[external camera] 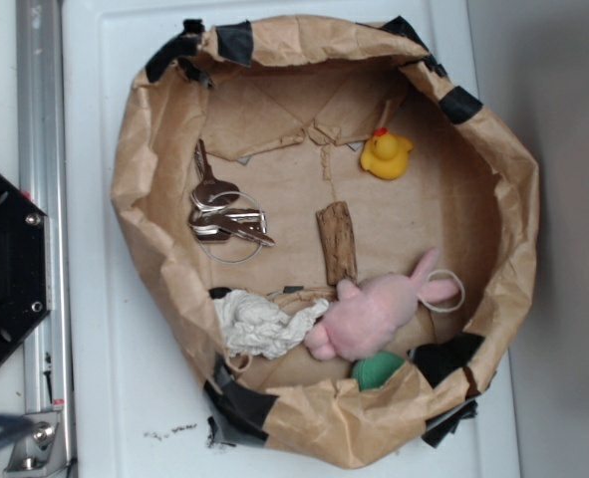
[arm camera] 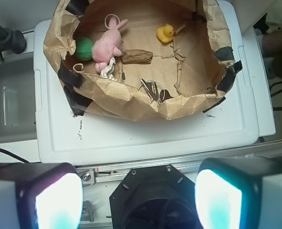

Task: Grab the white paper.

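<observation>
Paper (external camera: 259,326) sits wadded on the floor of the brown bag (external camera: 135,169), against the wall next to the pink bunny (external camera: 369,314), which touches it on one side. We judge the bag's rolled rim keeps everything corralled. Our gripper (arm camera: 138,195) hangs well back from the bag, above the desk (arm camera: 145,138) edge, jaws spread wide and empty. Keys (external camera: 224,219), a wood block (external camera: 337,242) and a duck (external camera: 386,155) lie apart, so room above the wad looks free; wall and bunny crowd its sides.
</observation>
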Controlling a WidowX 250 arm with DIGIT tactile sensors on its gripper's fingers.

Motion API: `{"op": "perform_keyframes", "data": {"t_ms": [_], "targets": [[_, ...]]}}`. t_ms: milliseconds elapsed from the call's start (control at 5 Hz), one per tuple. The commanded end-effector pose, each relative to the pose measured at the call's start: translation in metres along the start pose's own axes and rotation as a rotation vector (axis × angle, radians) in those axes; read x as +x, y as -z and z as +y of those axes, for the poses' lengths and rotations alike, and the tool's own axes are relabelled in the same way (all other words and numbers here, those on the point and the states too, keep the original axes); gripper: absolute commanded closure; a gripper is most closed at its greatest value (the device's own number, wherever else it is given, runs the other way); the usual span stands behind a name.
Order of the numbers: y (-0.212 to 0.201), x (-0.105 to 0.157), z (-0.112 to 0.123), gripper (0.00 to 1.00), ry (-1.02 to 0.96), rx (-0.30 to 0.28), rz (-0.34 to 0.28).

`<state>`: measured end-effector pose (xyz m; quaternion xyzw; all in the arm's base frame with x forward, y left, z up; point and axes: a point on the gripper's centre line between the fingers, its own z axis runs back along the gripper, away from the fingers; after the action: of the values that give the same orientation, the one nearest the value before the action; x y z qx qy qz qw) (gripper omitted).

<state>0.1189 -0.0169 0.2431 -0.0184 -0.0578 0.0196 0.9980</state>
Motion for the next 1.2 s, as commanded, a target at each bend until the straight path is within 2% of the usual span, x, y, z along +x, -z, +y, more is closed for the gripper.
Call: {"op": "perform_keyframes", "data": {"t_ms": [0, 200, 400, 600, 800, 1000], "targets": [[0.000, 0.000, 0.000, 0.00, 0.000, 0.000, 0.000], [0.040, 0.046, 0.010, 0.00, -0.165, -0.001, 0.032], [0.063, 0.084, 0.015, 0.00, -0.252, -0.017, 0.065], [0.096, 0.108, 0.019, 0.00, -0.364, -0.089, 0.123], [0.135, 0.108, 0.013, 0.00, -0.438, -0.108, 0.218], [0.150, 0.103, -0.001, 0.00, -0.433, -0.151, 0.293]]}}
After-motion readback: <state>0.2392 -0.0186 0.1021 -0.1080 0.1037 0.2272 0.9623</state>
